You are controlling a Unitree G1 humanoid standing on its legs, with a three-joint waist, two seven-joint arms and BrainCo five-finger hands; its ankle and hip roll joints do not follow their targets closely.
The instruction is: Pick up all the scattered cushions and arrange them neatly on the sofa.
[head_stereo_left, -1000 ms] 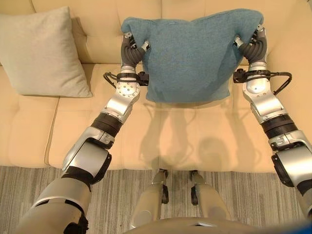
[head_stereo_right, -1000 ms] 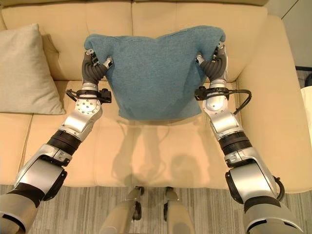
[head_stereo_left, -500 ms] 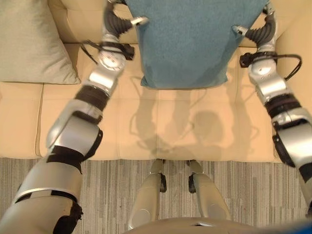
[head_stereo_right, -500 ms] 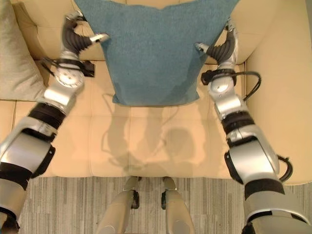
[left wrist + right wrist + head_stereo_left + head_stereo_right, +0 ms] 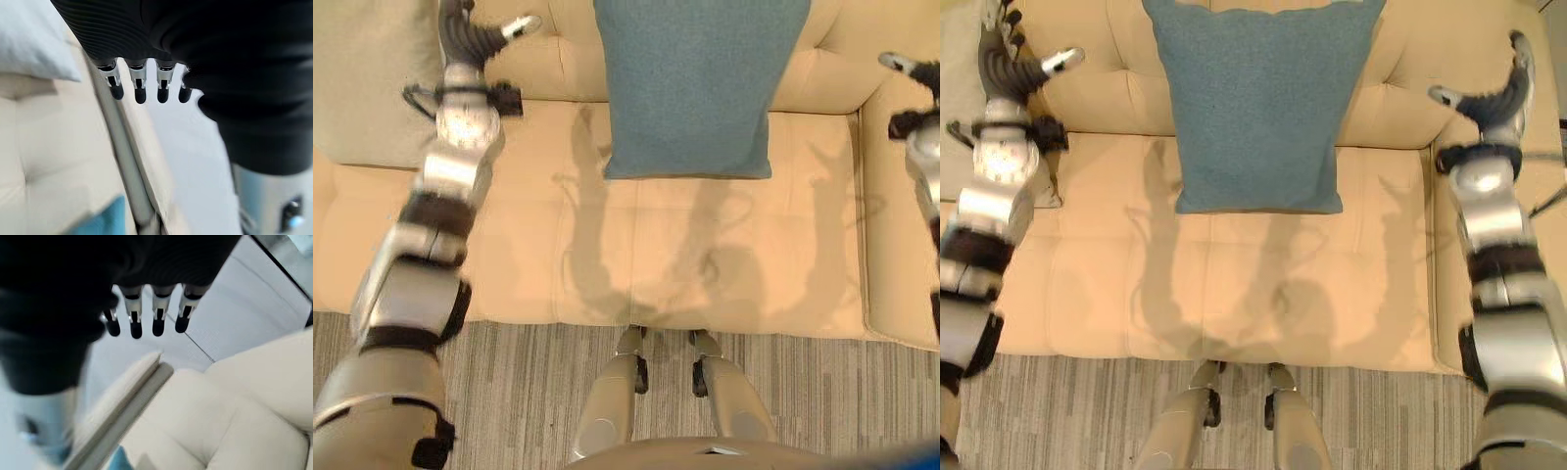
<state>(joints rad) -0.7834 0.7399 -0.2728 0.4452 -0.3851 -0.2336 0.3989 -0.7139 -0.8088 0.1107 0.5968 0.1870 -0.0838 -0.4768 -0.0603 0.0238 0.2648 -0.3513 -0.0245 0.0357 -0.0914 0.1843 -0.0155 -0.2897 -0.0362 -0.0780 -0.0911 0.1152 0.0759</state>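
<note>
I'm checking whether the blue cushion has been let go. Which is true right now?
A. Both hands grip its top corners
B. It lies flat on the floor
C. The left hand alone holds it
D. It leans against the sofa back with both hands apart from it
D: the blue cushion stands on the seat against the sofa back, with the left hand and right hand off to either side, fingers straight, touching nothing.

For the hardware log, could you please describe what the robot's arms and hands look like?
Both arms are silver-grey metal segments joined by black bands. The left hand and right hand wear dark ribbed covers over palm and thumb base, with silver, dark-tipped fingers.
</note>
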